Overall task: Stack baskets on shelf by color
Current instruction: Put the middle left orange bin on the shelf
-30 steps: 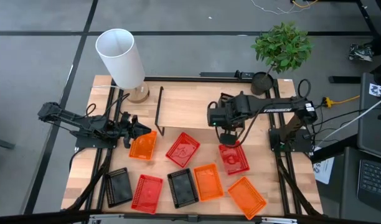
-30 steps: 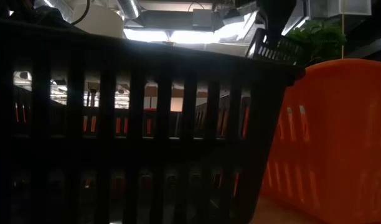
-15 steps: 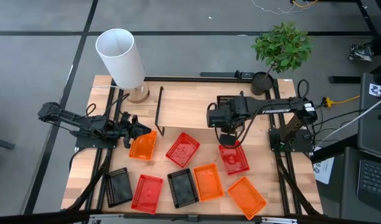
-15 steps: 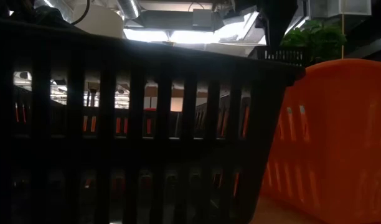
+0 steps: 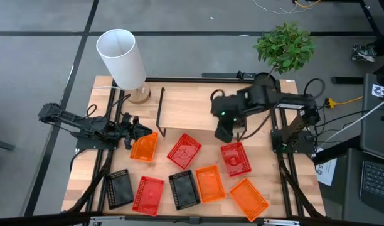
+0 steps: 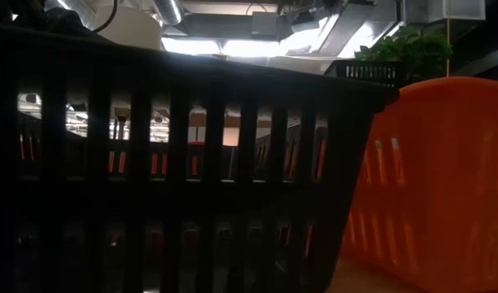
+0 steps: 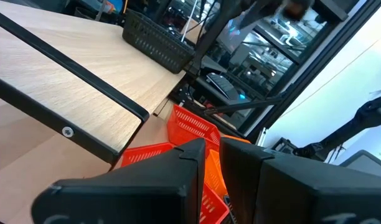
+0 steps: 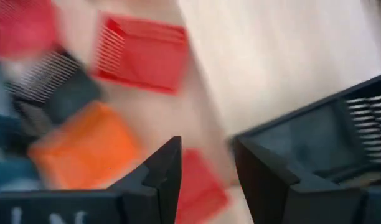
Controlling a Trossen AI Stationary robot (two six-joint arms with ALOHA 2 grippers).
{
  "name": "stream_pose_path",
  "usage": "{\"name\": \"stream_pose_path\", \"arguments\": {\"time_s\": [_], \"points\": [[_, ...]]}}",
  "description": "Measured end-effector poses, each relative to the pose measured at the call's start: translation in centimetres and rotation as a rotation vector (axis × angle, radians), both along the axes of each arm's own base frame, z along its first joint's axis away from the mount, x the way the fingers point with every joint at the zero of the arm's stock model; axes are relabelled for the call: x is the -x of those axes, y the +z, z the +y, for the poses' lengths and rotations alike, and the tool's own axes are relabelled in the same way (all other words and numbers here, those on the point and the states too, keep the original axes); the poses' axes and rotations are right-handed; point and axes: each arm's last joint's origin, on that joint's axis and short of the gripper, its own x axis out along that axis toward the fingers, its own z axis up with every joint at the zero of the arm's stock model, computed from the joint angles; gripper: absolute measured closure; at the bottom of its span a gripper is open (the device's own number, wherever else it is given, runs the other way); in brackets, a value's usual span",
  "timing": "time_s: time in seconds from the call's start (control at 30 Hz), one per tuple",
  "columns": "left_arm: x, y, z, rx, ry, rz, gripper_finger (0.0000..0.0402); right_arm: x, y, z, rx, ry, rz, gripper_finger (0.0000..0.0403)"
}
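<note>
While one black basket (image 7: 158,42) already sits on the shelf (image 5: 189,111), the rest lie loose on the bench (image 5: 85,169) in front of it: orange, red and black ones, none stacked yet. The right gripper (image 8: 206,165) hangs over the shelf's front edge, jaws apart and empty. The left gripper (image 5: 137,131) idles empty above an orange basket (image 5: 144,147) near the shelf's left end.

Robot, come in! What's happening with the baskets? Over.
Right gripper open, empty, by shelf front. Left gripper at orange basket. One black basket on shelf, eight baskets loose. Lamp stands beside shelf.
</note>
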Motion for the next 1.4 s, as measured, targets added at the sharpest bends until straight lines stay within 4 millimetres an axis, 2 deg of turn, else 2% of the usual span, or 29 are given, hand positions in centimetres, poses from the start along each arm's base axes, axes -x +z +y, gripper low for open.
{"name": "stream_pose_path", "arguments": {"time_s": [0.13, 0.2, 0.33, 0.47, 0.6, 0.7, 0.8, 0.9, 1.03, 1.13, 1.23, 1.4], "points": [[0.0, 0.0, 0.0, 0.000, -0.001, 0.000, 0.0360, 0.5, 2.4, 2.2, -0.245, -0.056, -0.088, 0.0256], [0.0, 0.0, -0.1, 0.003, -0.022, -0.004, 0.0360, 0.8, 3.0, 3.7, -0.298, -0.038, -0.101, 0.0256], [0.1, 1.1, -0.5, -0.005, -0.169, -0.053, 0.0360, 1.9, 3.2, 7.2, -0.330, 0.031, -0.080, 0.0256], [0.6, 4.5, -1.0, -0.051, -0.283, -0.076, 0.0360, 3.2, 3.1, 10.5, -0.299, 0.022, -0.080, 0.0256], [1.0, 9.2, -1.5, -0.166, -0.345, 0.025, 0.0360, 4.4, 3.1, 12.9, -0.232, -0.101, -0.136, 0.0256], [0.9, 12.0, -2.2, -0.226, -0.428, 0.165, 0.0360, 5.3, 3.2, 14.2, -0.201, -0.183, -0.189, 0.0256], [0.6, 13.5, -3.1, -0.214, -0.526, 0.380, 0.0359, 6.1, 3.2, 15.3, -0.193, -0.248, -0.233, 0.0256], [0.2, 13.5, -4.0, -0.194, -0.600, 0.595, 0.0346, 6.9, 3.3, 16.2, -0.173, -0.287, -0.275, 0.0256], [-0.6, 12.1, -5.1, -0.212, -0.639, 0.789, 0.0312, 7.6, 3.0, 17.0, -0.120, -0.315, -0.305, 0.0256], [-1.4, 11.1, -5.7, -0.248, -0.607, 0.875, 0.0291, 7.9, 2.2, 17.3, -0.063, -0.349, -0.264, 0.0256], [-2.1, 10.3, -6.3, -0.313, -0.620, 0.944, 0.0286, 7.5, 1.1, 18.1, -0.048, -0.350, -0.241, 0.0256], [-3.3, 8.9, -7.4, -0.434, -0.637, 1.015, 0.0286, 7.4, -1.7, 19.2, 0.028, -0.341, -0.163, 0.0256]]}}
